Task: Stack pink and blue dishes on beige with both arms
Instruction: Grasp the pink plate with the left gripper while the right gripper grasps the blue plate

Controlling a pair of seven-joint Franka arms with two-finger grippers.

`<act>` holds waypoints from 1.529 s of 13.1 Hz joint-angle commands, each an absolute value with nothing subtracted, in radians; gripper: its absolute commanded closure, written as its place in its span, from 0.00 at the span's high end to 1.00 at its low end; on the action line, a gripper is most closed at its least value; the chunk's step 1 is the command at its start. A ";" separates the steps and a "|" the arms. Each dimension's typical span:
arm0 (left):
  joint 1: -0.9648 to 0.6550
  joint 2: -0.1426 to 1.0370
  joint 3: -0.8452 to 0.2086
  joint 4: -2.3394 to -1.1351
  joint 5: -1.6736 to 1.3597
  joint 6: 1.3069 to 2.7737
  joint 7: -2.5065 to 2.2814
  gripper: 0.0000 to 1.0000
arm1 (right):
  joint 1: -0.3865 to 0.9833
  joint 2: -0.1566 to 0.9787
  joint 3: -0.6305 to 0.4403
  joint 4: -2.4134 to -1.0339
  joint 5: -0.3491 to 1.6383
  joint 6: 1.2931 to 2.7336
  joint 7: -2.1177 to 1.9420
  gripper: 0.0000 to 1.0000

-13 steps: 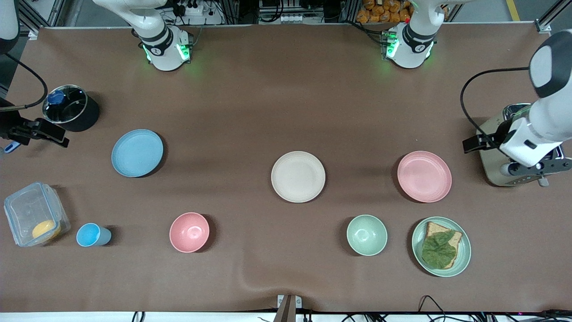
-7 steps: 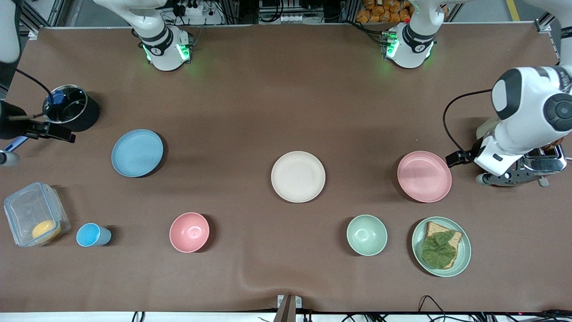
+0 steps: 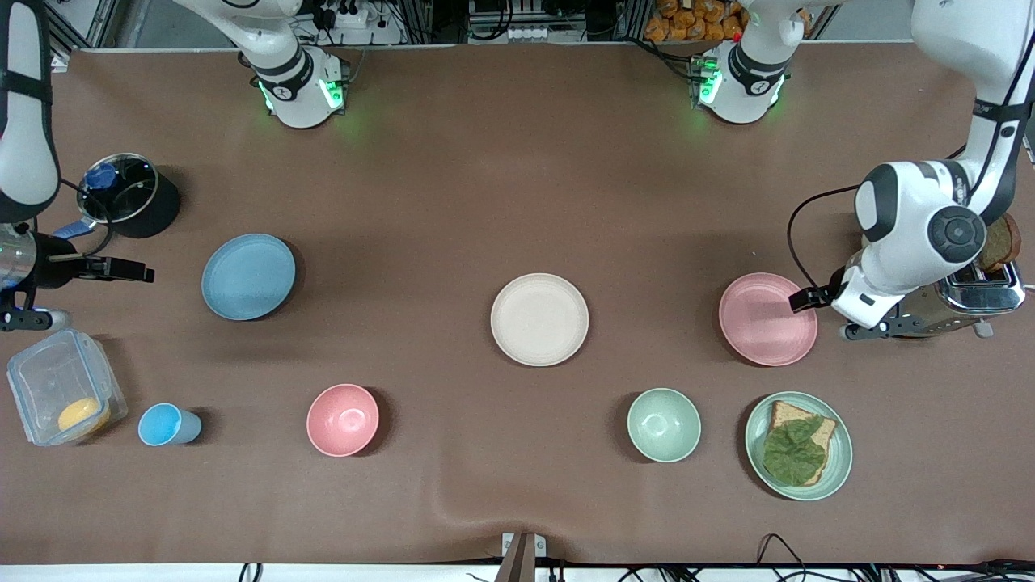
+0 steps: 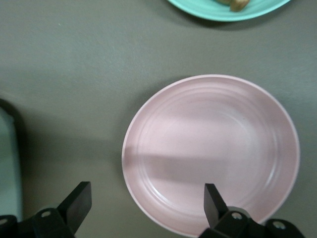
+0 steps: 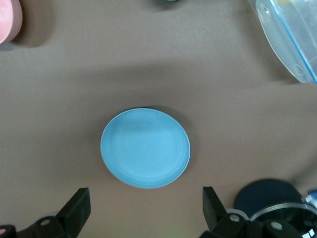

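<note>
- Nearest the front camera sit a green plate with toast and a leaf, a green bowl, a deep pink bowl, a small blue cup and a clear lidded box; none of them belongs to the job.
- Farther up, the three dishes lie in a row, well apart. The beige plate is in the middle of the desk and bare. The pink plate is toward the left arm's end, the blue plate toward the right arm's end.
- The left gripper hovers over the pink plate's edge on the toaster side, jaws spread wide and empty, one finger over the plate and one over the cloth.
- The right gripper is over the desk beside the blue plate, near the black pot, jaws also released and holding nothing.
- I judge this to be the approach: nothing is stacked yet. Next, each arm needs to come down so its jaws straddle a rim, with the right arm having more ground to cover.
</note>
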State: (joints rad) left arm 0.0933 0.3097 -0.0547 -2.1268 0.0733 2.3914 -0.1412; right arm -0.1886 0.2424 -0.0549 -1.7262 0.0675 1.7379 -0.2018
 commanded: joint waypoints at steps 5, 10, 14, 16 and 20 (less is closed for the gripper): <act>0.161 0.423 -0.060 -2.131 0.097 2.511 -0.123 1.00 | -0.290 0.303 -0.043 -1.948 0.156 1.996 -0.432 1.00; 0.183 0.440 -0.063 -2.125 0.097 2.511 -0.121 0.83 | -0.354 0.451 -0.043 -1.948 0.207 2.091 -0.610 1.00; 0.183 0.440 -0.063 -2.125 0.084 2.511 -0.121 0.34 | -0.353 0.503 -0.043 -1.948 0.213 2.094 -0.643 1.00; 0.183 0.442 -0.063 -2.123 0.083 2.511 -0.121 0.29 | -0.351 0.517 -0.040 -1.947 0.213 2.092 -0.647 1.00; 0.199 0.440 -0.066 -2.126 0.081 2.511 -0.118 0.00 | -0.347 0.545 -0.037 -1.947 0.215 2.086 -0.661 0.91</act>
State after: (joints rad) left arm 0.1767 0.4382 -0.0540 -2.1272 0.0745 2.5009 -0.1341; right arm -0.3438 0.5285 -0.0437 -1.9572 0.1924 2.0956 -0.6379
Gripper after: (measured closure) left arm 0.885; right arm 0.022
